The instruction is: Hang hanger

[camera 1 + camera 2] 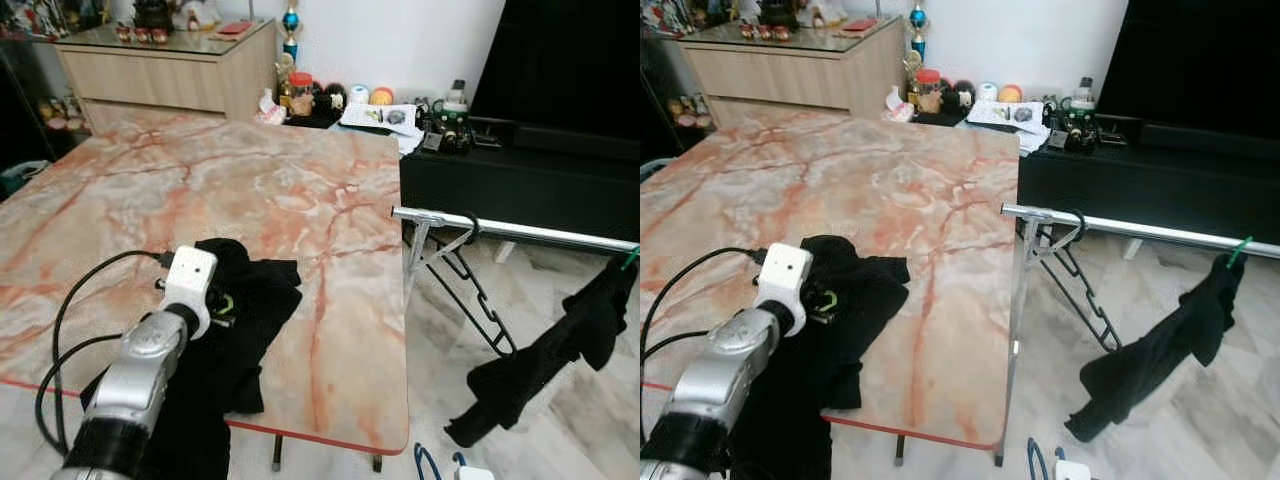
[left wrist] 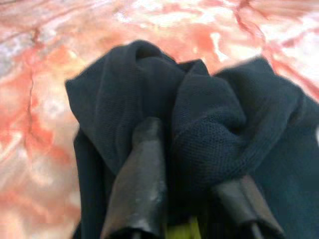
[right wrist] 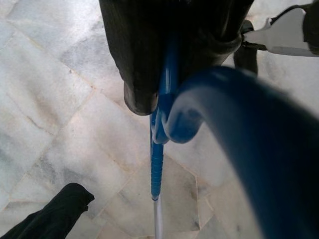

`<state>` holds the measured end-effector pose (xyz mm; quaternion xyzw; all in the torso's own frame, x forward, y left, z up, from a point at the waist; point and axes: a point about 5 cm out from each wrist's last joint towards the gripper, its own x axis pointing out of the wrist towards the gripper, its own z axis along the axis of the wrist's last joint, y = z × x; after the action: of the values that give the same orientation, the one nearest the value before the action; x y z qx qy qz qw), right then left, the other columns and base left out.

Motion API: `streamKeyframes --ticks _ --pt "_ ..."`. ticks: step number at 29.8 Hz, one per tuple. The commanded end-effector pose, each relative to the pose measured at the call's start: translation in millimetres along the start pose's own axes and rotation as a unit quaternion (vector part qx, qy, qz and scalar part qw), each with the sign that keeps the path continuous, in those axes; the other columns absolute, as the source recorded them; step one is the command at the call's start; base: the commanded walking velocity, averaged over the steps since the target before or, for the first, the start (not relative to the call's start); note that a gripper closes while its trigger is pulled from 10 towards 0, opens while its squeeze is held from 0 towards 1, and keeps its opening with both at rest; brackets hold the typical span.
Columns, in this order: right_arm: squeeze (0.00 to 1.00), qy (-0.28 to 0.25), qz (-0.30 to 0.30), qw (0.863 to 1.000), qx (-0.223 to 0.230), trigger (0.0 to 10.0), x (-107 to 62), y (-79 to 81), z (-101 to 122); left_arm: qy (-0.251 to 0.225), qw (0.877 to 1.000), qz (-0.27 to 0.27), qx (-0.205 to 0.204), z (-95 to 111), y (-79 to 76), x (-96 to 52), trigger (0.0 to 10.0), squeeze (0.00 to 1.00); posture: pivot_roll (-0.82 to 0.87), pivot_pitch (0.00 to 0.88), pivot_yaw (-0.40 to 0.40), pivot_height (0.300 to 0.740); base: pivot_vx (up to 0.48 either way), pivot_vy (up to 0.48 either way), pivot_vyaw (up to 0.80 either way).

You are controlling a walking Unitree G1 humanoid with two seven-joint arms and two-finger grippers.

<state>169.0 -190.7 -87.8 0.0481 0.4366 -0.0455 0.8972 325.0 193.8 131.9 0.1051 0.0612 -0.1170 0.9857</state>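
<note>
From my head I see my left arm reaching over the pink marble worktop (image 1: 250,190). My left end effector (image 1: 222,305) is down on a black cloth (image 1: 240,300) that lies near the front edge of the worktop. Beside the worktop stands a silver rail (image 1: 520,232). A black chain hanger (image 1: 480,290) hangs from the rail, and a black shirt (image 1: 560,350) hangs farther along it on a green hook (image 1: 630,260). A bit of blue hanger (image 1: 428,462) shows low down, by the floor. A dark cabinet (image 1: 500,170) with small things on it stands behind.

From my left wrist I see my two black fingers (image 2: 142,184) a little apart, pushed into the bunched black cloth. Cloth sits between them. I cannot tell if they hold it fast.

From my right wrist I see my right end effector (image 3: 172,74) closed tight on the blue hanger, over the white marble floor (image 3: 50,99). The hanger's blue hook curves close to the camera. A black cloth corner (image 3: 50,214) is near the floor.
</note>
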Motion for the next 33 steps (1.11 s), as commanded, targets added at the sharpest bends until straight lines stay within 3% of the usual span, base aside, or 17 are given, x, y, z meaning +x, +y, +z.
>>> streamKeyframes --ticks 1,9,14,15,22,25,33 --pt "0.00 0.008 0.007 1.000 0.006 10.0 -0.1 5.5 -4 -0.001 1.000 -0.013 0.016 3 -3.2 -2.3 10.0 1.00 0.11 0.065 0.004 0.740 0.000 0.000 0.00" --pt "0.00 0.009 0.005 1.000 0.006 10.0 -0.5 4.2 -5 -0.025 1.000 -0.012 -0.003 1 -5.5 -30.7 10.0 1.00 0.10 0.052 0.013 0.740 0.000 0.000 0.00" --pt "0.00 0.010 0.006 1.000 0.006 10.0 -0.6 4.1 -5 -0.058 0.998 0.012 -0.020 9 -1.7 -38.1 10.0 1.00 0.11 0.044 0.012 0.740 0.000 0.000 0.00" --pt "0.00 0.010 0.005 1.000 0.006 10.0 -0.7 4.1 -6 -0.082 0.996 0.031 -0.029 15 1.4 -39.6 10.0 0.00 0.11 0.040 0.012 0.740 0.000 0.000 0.00" --pt "0.00 0.011 0.006 1.000 0.005 10.0 -0.7 4.7 -6 -0.116 0.992 0.048 -0.033 24 -2.7 -38.3 10.0 0.00 0.10 0.029 0.015 0.740 0.000 0.000 0.00" --pt "0.00 0.010 0.004 1.000 0.006 10.0 -0.8 4.4 -6 -0.115 0.992 0.047 -0.010 24 -5.6 -36.6 10.0 0.00 0.09 0.024 0.017 0.740 0.000 -0.480 0.00" --pt "0.00 0.009 -0.004 1.000 0.015 10.0 -1.2 2.2 -7 -0.120 0.991 0.061 -0.017 24 -0.5 -36.3 10.0 0.00 0.09 0.026 0.017 0.740 0.000 -0.480 0.00"
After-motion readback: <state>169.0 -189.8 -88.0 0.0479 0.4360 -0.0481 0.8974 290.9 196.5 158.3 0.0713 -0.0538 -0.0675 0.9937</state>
